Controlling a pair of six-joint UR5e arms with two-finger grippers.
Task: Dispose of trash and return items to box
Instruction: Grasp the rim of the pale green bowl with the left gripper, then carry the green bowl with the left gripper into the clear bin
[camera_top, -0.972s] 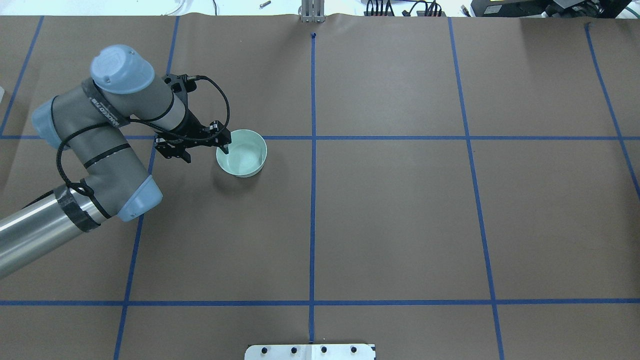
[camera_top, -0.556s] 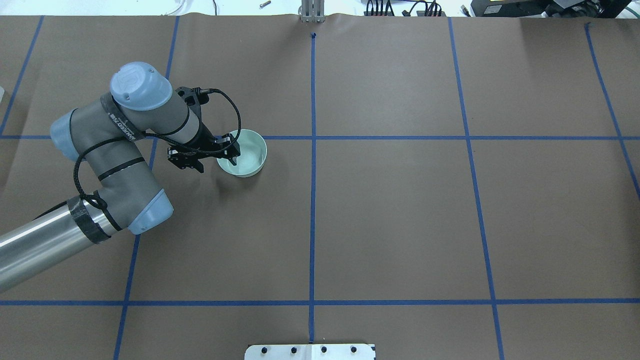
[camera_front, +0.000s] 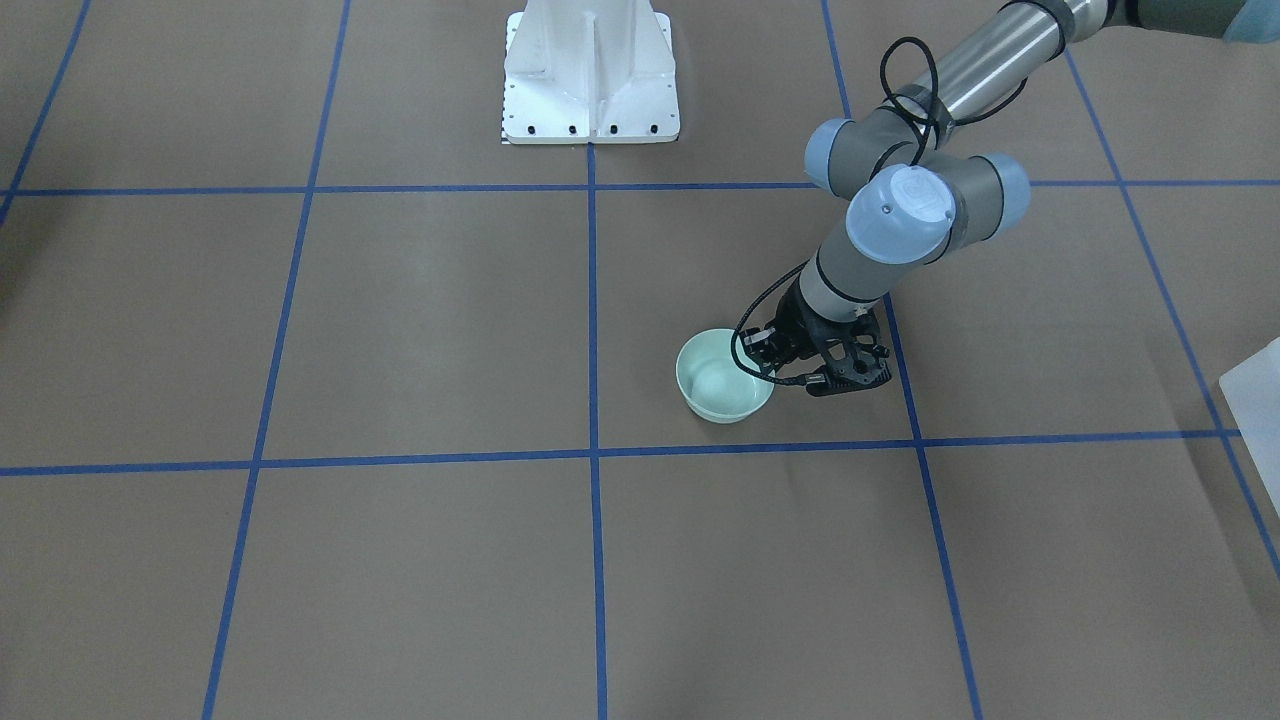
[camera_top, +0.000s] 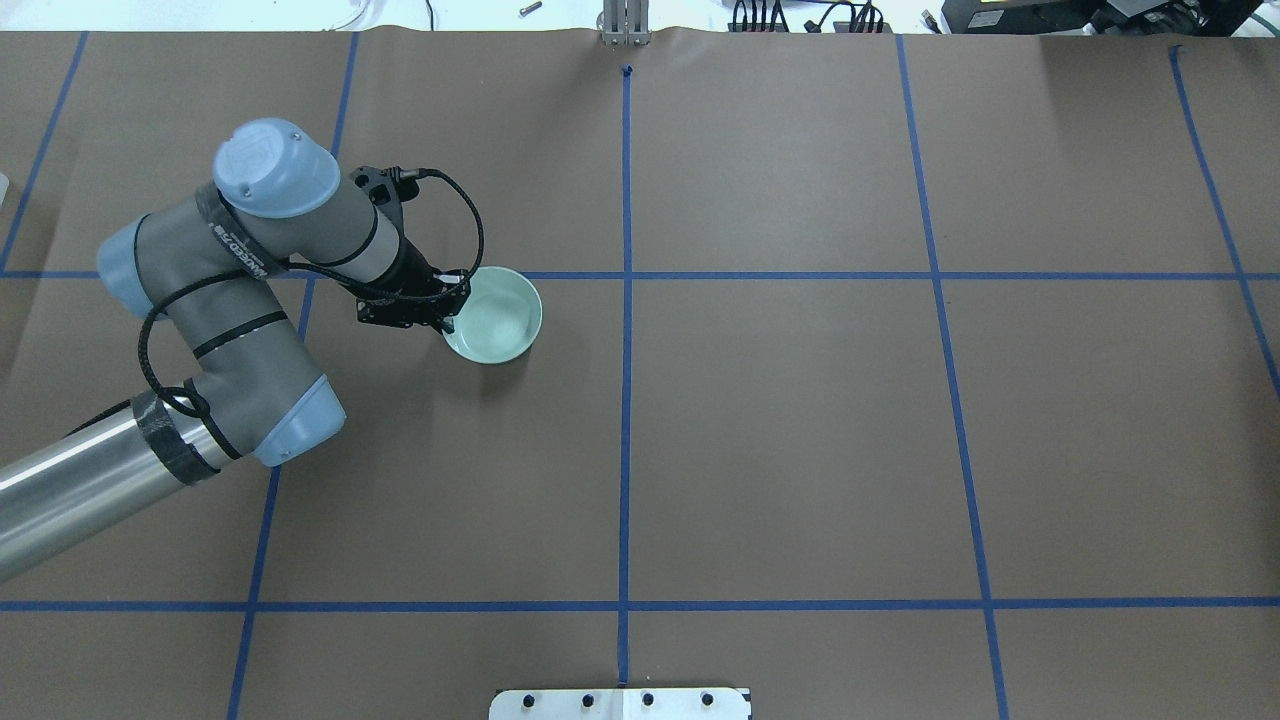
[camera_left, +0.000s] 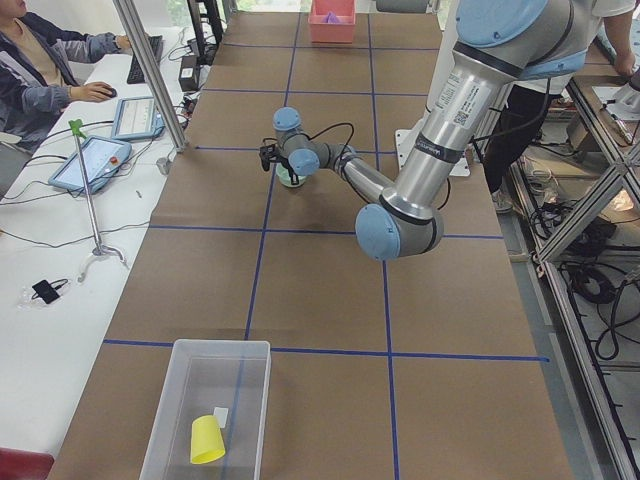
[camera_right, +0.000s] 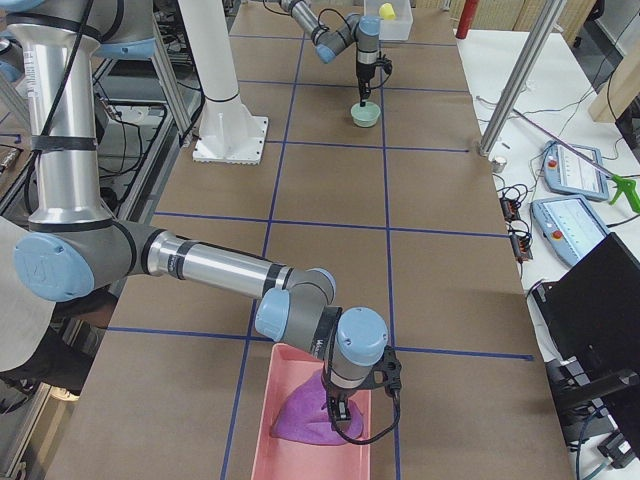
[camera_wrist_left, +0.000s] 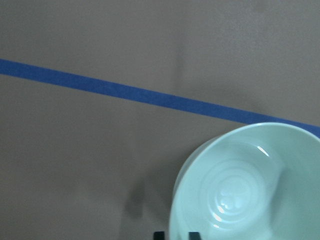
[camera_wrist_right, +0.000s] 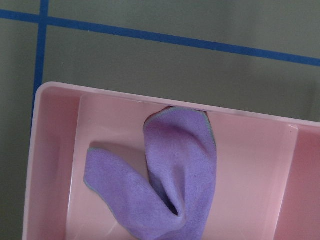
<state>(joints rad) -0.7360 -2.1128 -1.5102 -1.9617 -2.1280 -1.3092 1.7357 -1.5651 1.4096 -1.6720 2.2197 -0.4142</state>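
Observation:
A mint-green bowl (camera_top: 498, 318) stands on the brown table left of the centre line; it also shows in the front view (camera_front: 722, 388) and fills the lower right of the left wrist view (camera_wrist_left: 250, 185). My left gripper (camera_top: 447, 310) is shut on the bowl's near-left rim, one finger inside and one outside. My right gripper (camera_right: 340, 408) hangs over a pink tray (camera_wrist_right: 55, 150) that holds a purple cloth (camera_wrist_right: 170, 175). It shows only in the exterior right view, so I cannot tell whether it is open or shut.
A clear plastic bin (camera_left: 160, 420) with a yellow cup (camera_left: 207, 440) stands at the table's left end. The white robot base (camera_front: 590, 70) is at the near middle edge. Blue tape lines grid the brown paper.
The left gripper moved in toward the bowl and closed its jaws over the rim. The bowl has shifted slightly right and toward the robot.

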